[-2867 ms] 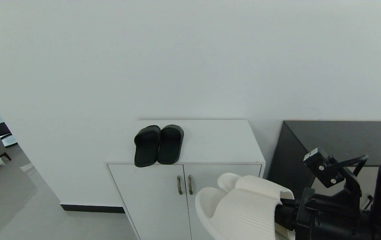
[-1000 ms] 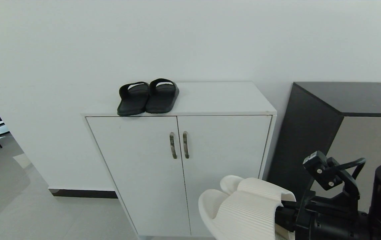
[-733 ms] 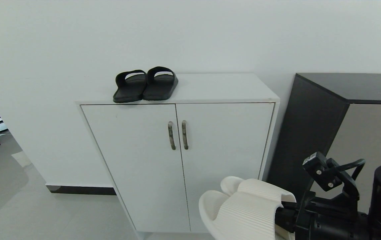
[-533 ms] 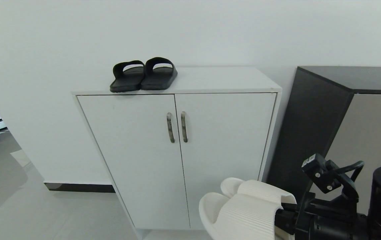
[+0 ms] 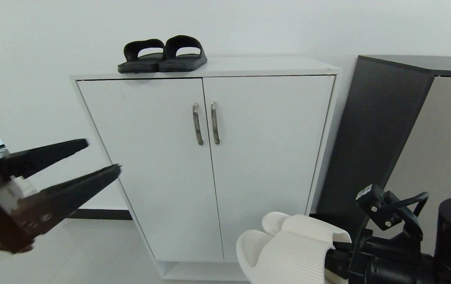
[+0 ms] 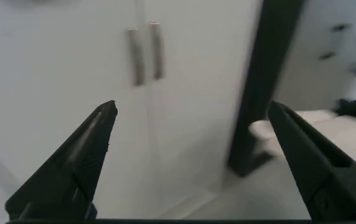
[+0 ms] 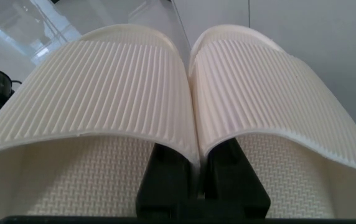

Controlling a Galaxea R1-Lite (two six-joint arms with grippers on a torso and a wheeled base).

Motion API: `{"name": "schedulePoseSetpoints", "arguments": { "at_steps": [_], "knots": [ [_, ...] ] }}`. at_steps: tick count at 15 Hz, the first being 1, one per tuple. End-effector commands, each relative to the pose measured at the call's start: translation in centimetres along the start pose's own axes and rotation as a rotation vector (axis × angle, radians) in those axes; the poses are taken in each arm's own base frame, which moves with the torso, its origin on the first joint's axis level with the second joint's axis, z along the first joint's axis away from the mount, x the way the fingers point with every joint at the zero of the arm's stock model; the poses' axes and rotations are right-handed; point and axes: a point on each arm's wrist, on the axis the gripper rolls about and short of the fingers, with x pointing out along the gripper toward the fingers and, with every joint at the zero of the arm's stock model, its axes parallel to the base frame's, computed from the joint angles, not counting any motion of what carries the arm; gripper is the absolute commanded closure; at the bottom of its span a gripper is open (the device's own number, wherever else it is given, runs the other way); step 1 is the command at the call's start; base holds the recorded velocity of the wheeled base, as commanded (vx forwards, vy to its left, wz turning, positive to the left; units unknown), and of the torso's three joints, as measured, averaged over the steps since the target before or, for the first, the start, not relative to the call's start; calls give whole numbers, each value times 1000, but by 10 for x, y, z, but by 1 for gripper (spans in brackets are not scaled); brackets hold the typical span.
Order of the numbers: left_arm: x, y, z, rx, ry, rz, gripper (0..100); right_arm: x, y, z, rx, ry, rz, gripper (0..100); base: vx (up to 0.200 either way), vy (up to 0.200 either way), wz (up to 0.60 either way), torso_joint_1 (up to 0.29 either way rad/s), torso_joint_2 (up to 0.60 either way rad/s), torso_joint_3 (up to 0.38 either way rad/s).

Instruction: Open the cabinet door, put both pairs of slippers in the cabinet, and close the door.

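Evidently the door-opening step is in hand. The cabinet (image 5: 273, 63) stands with both doors shut, and the left gripper (image 5: 103, 155) hangs just to the left of the cabinet's left door (image 5: 150, 165). It sits lower than the two metal handles (image 5: 197, 124) at the doors' meeting edge. Its jaws are spread wide, presumably so they can close over a handle. The right gripper (image 7: 196, 171) sits low before the cabinet's right door (image 5: 269, 157), pinching the inner strap edges of the white slippers (image 5: 288, 248) so the pair rides side by side. Carrying both at once likely keeps them ready for the moment the shelves are exposed. The black slippers (image 5: 162, 55) lie together on the cabinet's top, toward its left front edge, not yet handled. What stands in the way is mostly the load itself: the white pair hangs close to the right door's lower part and could foul that door's swing. A tall dark unit (image 5: 371, 138) stands just beside the cabinet's right side and crowds that arm. The left door looks the safer one to pull.
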Motion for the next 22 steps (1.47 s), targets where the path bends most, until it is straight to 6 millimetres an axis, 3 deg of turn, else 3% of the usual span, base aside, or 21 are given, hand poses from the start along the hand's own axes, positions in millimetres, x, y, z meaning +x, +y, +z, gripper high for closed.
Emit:
{"name": "schedulePoseSetpoints", "arguments": {
  "at_steps": [1, 3, 8, 11, 13, 18, 22],
  "knots": [
    [70, -3, 3, -113, 66, -172, 0, 0, 0, 0, -1, -1, -1, 100, 0, 0, 0, -46, 168, 115],
    [95, -6, 9, -177, 75, -235, 0, 0, 0, 0, 1, 0, 1, 100, 0, 0, 0, -19, 73, 41],
    [115, -9, 28, -368, 117, -505, 0, 0, 0, 0, 1, 1, 0, 100, 0, 0, 0, 0, 0, 0],
    [149, 1, 17, -332, 121, -452, 0, 0, 0, -1, 1, 2, 0, 100, 0, 0, 0, 0, 0, 0],
    [178, 20, 4, -294, 105, -336, 0, 0, 0, -1, 2, 7, -1, 100, 0, 0, 0, 0, 0, 0],
    [184, 59, 4, -290, 75, -226, 0, 3, -1, -3, 3, 16, -4, 100, 0, 0, 0, 0, 0, 0],
    [189, 66, -4, -298, 91, -211, 0, 3, -1, -3, 4, 17, -4, 100, 0, 0, 0, 0, 0, 0]
  ]
}}
